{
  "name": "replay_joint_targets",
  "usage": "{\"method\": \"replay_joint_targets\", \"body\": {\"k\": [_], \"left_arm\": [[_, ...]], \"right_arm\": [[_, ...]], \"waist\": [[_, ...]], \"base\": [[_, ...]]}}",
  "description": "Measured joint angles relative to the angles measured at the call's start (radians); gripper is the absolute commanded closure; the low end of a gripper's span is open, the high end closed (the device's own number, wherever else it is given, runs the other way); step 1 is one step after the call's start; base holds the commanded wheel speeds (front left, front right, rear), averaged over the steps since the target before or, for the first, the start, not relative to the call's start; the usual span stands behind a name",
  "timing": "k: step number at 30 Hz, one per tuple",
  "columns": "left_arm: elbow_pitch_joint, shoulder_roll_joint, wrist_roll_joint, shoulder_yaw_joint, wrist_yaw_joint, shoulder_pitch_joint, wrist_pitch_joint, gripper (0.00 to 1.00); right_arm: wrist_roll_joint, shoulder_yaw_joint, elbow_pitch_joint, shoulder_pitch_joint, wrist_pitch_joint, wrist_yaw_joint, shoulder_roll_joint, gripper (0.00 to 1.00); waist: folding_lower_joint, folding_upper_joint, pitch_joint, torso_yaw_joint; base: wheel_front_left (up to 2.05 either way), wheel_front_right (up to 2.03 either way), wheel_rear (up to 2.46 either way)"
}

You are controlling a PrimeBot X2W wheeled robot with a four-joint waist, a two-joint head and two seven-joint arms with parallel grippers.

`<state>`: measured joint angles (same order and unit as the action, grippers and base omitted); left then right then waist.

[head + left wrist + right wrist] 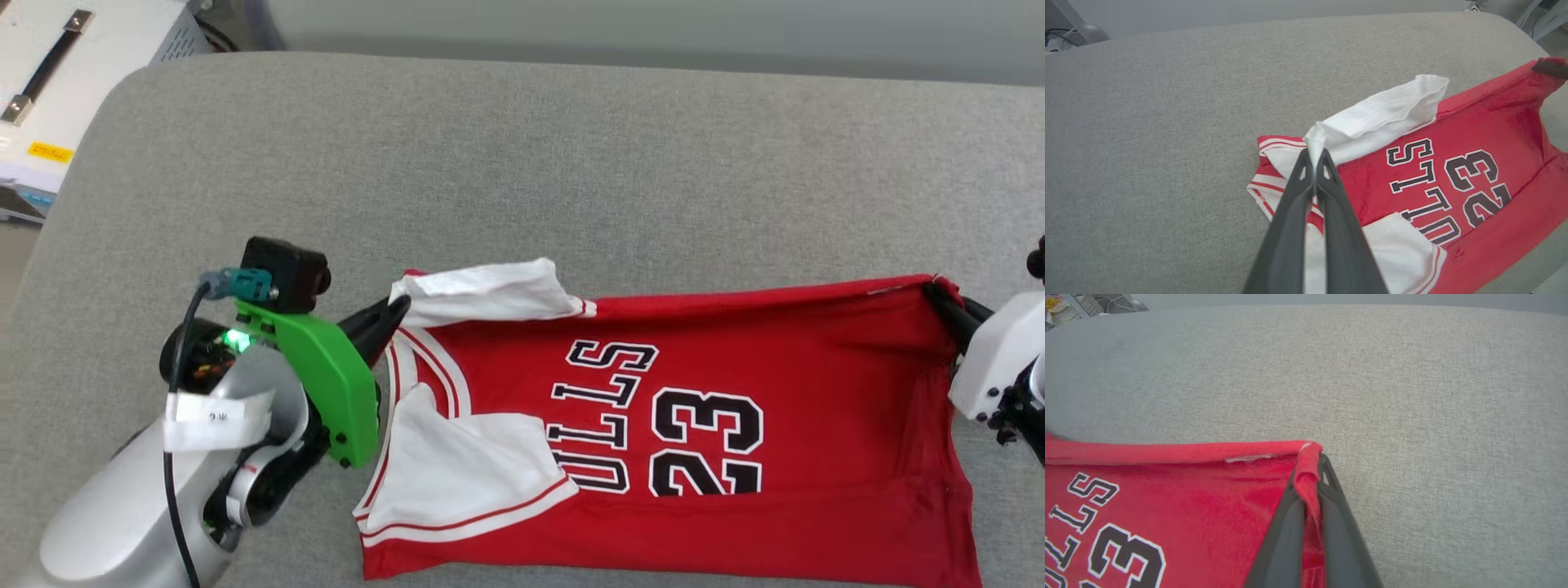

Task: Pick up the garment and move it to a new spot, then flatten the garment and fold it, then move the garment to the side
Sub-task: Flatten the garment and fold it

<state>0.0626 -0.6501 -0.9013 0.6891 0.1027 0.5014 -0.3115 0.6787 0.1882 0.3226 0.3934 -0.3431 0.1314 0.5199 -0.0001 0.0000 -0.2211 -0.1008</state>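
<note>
Red garment (735, 343), white sleeves, black lettering, on grey cushion (571, 163), left fingers (1290, 212) pinching sleeve, right fingers (1341, 526) pinching hem

- Garment (849, 498): red jersey tee, white short sleeves, red-and-white striped trim, black white-outlined "23" and lettering facing up.
- Lies sideways on the grey fabric surface (571, 163), neck toward my left, hem toward my right.
- Far edge stretched straight: my left gripper (398, 309) pinches the far white sleeve, my right gripper (939, 292) pinches the far hem corner.
- Near sleeve flopped over the chest, hiding the first letters.
</note>
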Motion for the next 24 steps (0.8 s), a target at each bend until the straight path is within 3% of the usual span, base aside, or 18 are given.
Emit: {"method": "replay_joint_targets", "body": {"k": [2,8,17,24], "left_arm": [[0.033,-0.008,-0.015,0.007,0.036,-0.094,0.016,1.00],[0.038,-0.014,-0.024,0.043,0.066,-0.205,0.026,1.00],[-0.030,-0.005,-0.035,0.075,0.073,-0.275,0.047,1.00],[-0.037,-0.002,-0.078,0.051,0.068,-0.291,0.065,1.00]], "right_arm": [[0.057,-0.016,-0.024,-0.091,0.029,0.000,-0.001,1.00],[0.132,-0.001,-0.072,-0.214,0.026,0.000,-0.001,1.00],[0.179,0.131,-0.182,-0.335,0.021,0.000,0.151,1.00],[0.179,0.186,-0.185,-0.336,0.036,0.000,0.206,1.00]], "waist": [[0.0000,0.0000,0.039,-0.008],[0.0000,0.0000,0.073,-0.014],[0.0000,0.0000,0.085,-0.013],[0.0000,0.0000,0.096,-0.015]], "base": [[0.00,0.00,0.00],[0.00,0.00,0.00],[0.00,0.00,0.00],[0.00,0.00,0.00]]}}
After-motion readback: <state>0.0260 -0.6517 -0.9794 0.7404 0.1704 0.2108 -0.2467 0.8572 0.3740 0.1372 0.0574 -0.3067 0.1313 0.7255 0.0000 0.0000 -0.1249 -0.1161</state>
